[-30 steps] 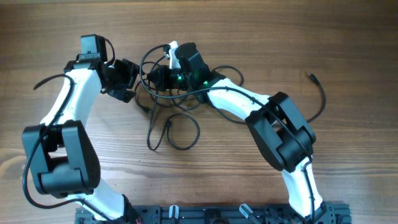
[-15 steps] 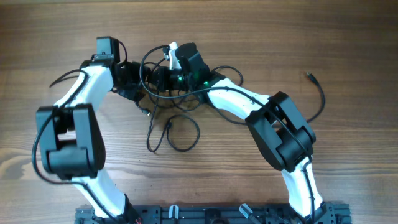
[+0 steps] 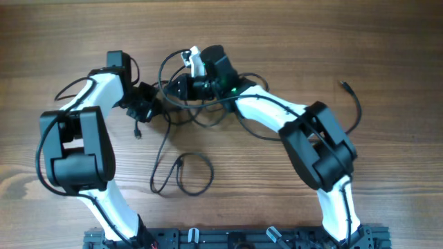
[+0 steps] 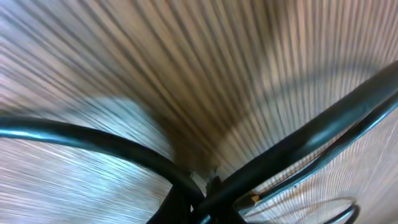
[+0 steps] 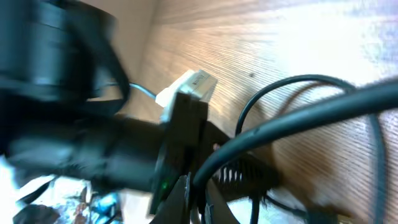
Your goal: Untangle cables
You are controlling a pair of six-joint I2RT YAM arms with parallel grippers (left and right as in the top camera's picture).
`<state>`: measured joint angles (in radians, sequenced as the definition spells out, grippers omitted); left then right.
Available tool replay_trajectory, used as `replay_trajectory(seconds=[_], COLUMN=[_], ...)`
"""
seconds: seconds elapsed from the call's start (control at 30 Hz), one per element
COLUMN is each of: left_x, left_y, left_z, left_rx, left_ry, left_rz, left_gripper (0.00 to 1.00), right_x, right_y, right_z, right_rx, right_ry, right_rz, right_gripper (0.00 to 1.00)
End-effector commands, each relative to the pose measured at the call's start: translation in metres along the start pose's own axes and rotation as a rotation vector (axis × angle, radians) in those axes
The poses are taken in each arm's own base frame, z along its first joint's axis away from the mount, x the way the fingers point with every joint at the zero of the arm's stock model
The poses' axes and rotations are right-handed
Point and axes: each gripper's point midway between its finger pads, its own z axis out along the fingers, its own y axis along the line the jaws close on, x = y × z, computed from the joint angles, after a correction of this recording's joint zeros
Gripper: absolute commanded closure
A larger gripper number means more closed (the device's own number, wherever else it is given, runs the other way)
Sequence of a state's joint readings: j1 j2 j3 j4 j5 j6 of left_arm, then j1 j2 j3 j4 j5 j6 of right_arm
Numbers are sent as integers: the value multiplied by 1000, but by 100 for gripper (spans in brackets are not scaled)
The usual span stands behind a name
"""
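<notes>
The left jaws have just snapped shut on the cables (image 3: 197, 114) (right jaws stay clamped on them): separation has yet to begin.

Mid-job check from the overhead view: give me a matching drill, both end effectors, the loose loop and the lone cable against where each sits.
1 left end effector
2 right end effector
3 loose loop
4 lone cable

A far right, on its own
B lowest in view, below the knot
C left of the knot, clamped on a strand
D on the knot

Pairs: 1-C, 2-D, 3-B, 4-A
</notes>
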<state>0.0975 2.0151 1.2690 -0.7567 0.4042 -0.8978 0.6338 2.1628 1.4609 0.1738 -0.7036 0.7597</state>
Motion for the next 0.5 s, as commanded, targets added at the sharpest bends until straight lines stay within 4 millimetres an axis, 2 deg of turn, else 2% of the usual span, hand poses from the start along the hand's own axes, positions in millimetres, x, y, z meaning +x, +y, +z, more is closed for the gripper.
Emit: replay_trajectory(seconds=[0.0,0.17,0.27,0.47], left_x=[-32,-43,-46,-46], left_y=[24,31,33,32], left_z=[-6,-11,-13,-13], left_rx=[-57,-47,-45,-45], left_ry=[-86,-95,-97,-98], left_rz=[-12,-49,-57,-57], left_gripper=[96,96,96,96], right_x=[-38,-49,-49,-51], right_y=[73,96,99,93], right_z=[-55,-100,-127,-166], right_rx=[-102,-66,-23,51], right_ry=[-75,-107,-106,-113], right_rz=[-158,-238,-254,-273], right_gripper=[96,96,96,96])
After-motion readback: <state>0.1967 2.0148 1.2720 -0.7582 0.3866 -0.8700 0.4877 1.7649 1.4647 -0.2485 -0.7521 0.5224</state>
